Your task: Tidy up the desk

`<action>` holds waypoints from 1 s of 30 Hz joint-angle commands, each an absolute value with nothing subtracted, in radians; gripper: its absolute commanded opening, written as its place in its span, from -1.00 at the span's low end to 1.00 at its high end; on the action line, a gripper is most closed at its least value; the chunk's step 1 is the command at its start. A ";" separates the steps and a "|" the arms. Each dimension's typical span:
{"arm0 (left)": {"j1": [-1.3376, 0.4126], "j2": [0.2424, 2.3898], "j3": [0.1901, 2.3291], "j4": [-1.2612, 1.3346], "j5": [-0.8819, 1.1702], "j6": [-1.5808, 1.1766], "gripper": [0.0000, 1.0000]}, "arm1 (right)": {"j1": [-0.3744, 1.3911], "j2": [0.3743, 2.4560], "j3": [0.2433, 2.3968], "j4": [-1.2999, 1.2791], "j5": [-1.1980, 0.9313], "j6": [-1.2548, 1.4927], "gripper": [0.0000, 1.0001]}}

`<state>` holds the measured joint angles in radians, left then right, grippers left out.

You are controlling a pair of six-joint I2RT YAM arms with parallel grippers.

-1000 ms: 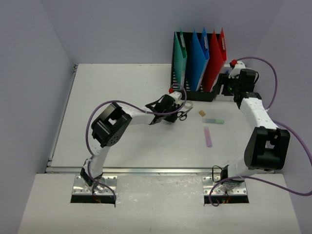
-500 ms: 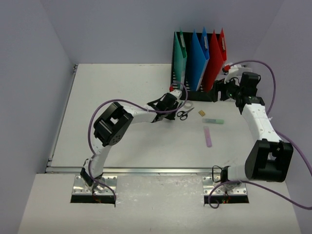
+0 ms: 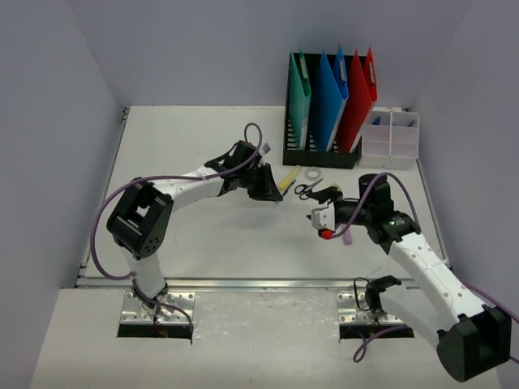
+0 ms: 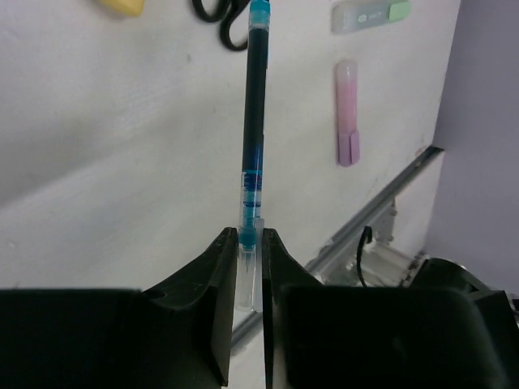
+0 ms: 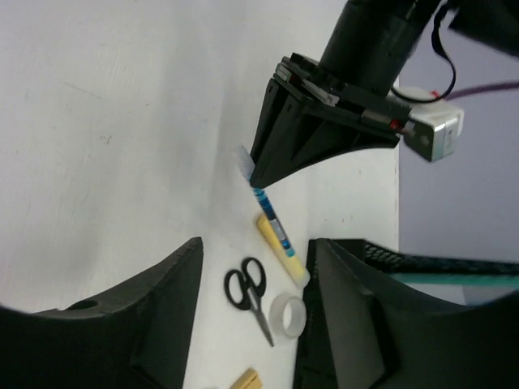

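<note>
Left jaws pinch a blue pen (image 4: 255, 121) near scissors (image 5: 253, 296) and tape (image 5: 287, 316).

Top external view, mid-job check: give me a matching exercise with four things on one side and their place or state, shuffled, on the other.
Things:
1. blue pen
2. scissors
3. coloured folders
4. right gripper

Places or states:
A. standing in the black mesh file holder
B. clamped in the left gripper
C. lying flat on the desk beside the tape roll
D. open, holding nothing

Pairs: 1-B, 2-C, 3-A, 4-D
</note>
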<state>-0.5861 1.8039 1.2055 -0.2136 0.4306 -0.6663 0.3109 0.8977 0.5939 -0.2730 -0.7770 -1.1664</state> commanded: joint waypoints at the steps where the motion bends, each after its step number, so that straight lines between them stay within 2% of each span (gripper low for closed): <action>1: -0.576 1.743 1.146 -0.182 0.600 -0.874 -1.00 | 0.438 0.907 0.622 -0.244 -0.739 -1.357 0.12; 11: -0.575 1.720 1.085 -0.130 0.655 -0.969 -1.00 | 0.696 1.095 0.669 -0.239 -0.578 -1.405 -0.11; 20: -0.577 1.729 1.106 -0.162 0.629 -0.956 -1.00 | 0.738 1.202 0.729 -0.256 -0.480 -1.388 -0.10; 27: -0.600 1.712 1.100 -0.204 0.523 -0.934 -1.00 | 0.765 1.261 0.741 -0.204 -0.353 -1.359 -0.09; 30: -0.600 1.719 1.106 -0.209 0.515 -0.936 -1.00 | 0.775 1.290 0.755 -0.213 -0.290 -1.372 -0.15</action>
